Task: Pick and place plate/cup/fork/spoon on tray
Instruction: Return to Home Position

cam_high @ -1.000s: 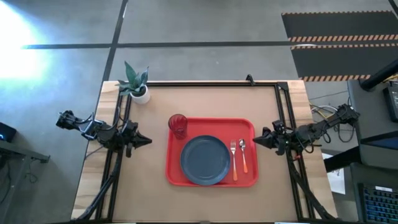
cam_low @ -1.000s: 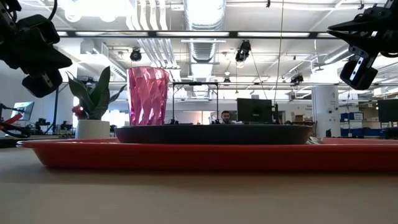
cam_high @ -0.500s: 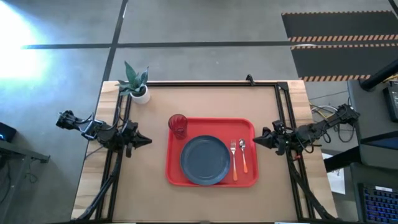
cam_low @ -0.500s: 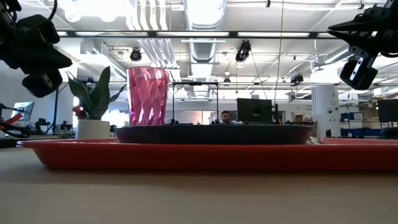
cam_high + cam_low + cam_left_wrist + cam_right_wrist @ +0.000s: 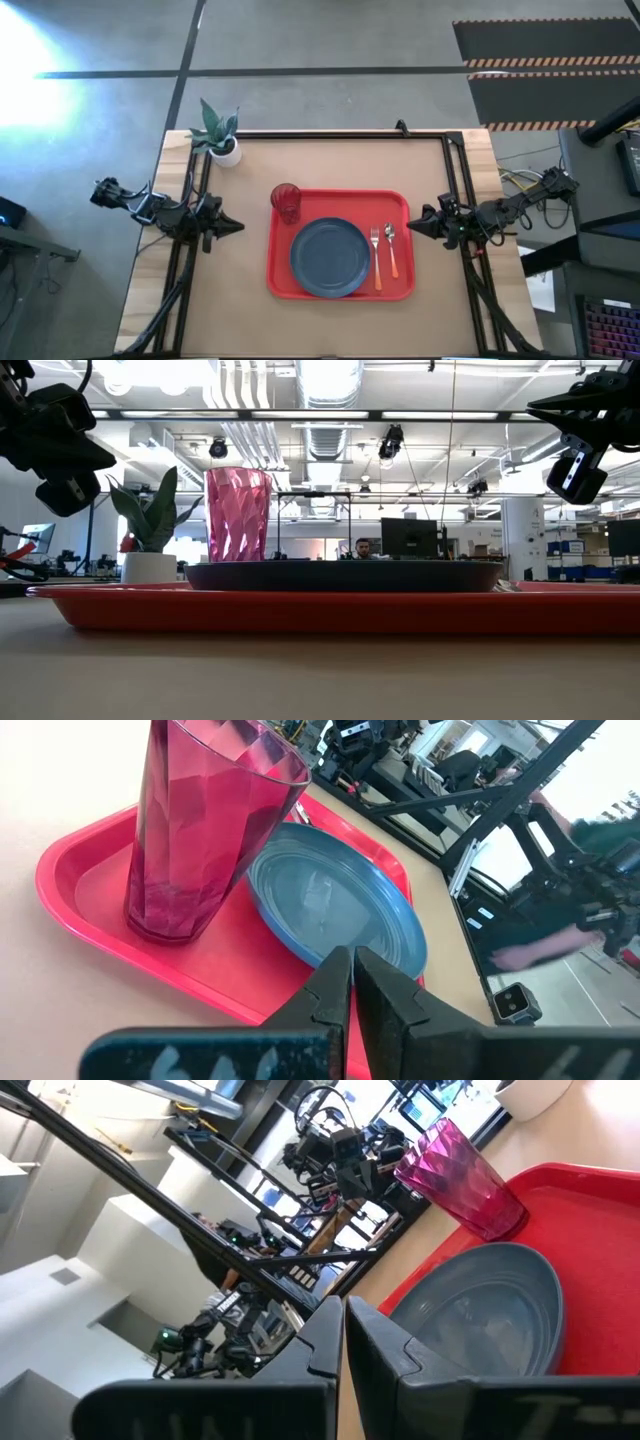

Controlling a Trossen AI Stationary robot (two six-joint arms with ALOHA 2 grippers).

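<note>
Plainly, no writing is readable. On the glossy red tray [image 5: 338, 288] sit the round slate-blue plate [image 5: 330, 257], the faceted translucent cup [image 5: 287, 202] at its far-left corner, and the fork [image 5: 376, 259] and spoon [image 5: 391, 250], orange handles pointing toward the near edge. Left gripper [image 5: 238, 227] and right gripper [image 5: 409, 228] flank the tray, fingers closed, empty.

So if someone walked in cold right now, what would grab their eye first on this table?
The big red tray at the table's middle, already loaded: the slate-blue plate at its centre, the red cup upright in its far left corner, and the fork and spoon lying side by side right of the plate. Next, the left gripper and right gripper flanking the tray, jaws shut and empty.
</note>
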